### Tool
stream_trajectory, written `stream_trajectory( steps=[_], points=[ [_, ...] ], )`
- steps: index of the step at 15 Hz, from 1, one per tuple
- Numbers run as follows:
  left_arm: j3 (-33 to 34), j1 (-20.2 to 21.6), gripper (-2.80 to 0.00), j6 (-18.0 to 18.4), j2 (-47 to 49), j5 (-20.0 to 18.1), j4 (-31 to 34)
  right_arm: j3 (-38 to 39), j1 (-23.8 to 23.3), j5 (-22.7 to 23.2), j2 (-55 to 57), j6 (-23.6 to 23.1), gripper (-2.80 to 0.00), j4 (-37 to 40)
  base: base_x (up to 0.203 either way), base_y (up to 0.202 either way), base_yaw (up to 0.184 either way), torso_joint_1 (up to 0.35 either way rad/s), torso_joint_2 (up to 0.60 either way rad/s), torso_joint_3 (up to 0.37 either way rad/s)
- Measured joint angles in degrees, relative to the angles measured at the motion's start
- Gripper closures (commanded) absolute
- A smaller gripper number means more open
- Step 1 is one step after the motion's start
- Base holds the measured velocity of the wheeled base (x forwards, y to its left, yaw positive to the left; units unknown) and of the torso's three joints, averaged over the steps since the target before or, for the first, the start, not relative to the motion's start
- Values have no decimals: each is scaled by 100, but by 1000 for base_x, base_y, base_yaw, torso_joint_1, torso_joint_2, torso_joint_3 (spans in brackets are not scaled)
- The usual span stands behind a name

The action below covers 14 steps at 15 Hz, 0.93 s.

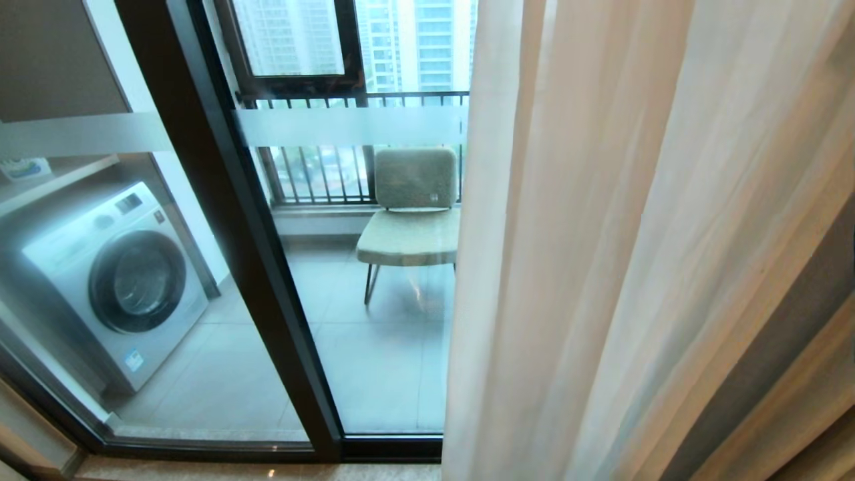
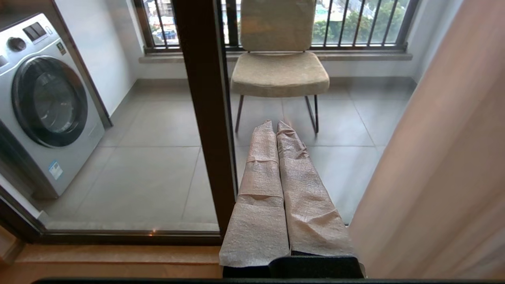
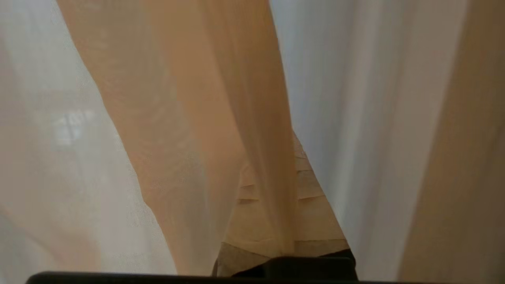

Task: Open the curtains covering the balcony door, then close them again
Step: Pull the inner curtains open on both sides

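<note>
The curtains (image 1: pixel 601 267) hang as white sheers over the right half of the balcony door (image 1: pixel 220 200), with a darker thick drape (image 1: pixel 788 347) at the far right. The door's left glass panels and frosted band (image 1: pixel 347 125) are uncovered. Neither gripper shows in the head view. My right gripper (image 3: pixel 282 165) sits among the sheer folds (image 3: pixel 189 118), shut with one fold running down between its tape-wrapped fingers (image 3: pixel 311 193). My left gripper (image 2: pixel 275 123) is shut and empty, pointing at the glass between the door frame (image 2: pixel 205 118) and the curtain's edge (image 2: pixel 442 157).
Behind the glass, a beige chair (image 1: pixel 411 220) stands on the balcony's tiled floor before a black-barred railing window (image 1: pixel 320 174). A washing machine (image 1: pixel 113 280) sits at the left under a shelf. A wooden sill (image 2: pixel 118 256) runs along the door's bottom track.
</note>
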Motion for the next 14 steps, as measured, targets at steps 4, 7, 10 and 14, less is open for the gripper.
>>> stream_trajectory(
  steps=[4, 7, 10, 14],
  points=[
    [0, -4, 0, -2, 0, 0, 1, -89, 4, 6, 75, 1, 0, 6, 0, -190, -1, 2, 2, 1],
    [0, -4, 0, -2, 0, 0, 1, -99, 5, 6, 100, 0, 0, 13, 0, -192, 1, 1, 2, 3],
    [0, -4, 0, 0, 0, 0, 1, -94, 5, 0, 106, -2, 0, 13, 0, -191, -1, 2, 3, 2],
    [0, -4, 0, 0, 0, 2, -4, -85, 13, 2, 105, -7, 0, 18, 0, -193, 1, 2, 2, 1]
  ],
)
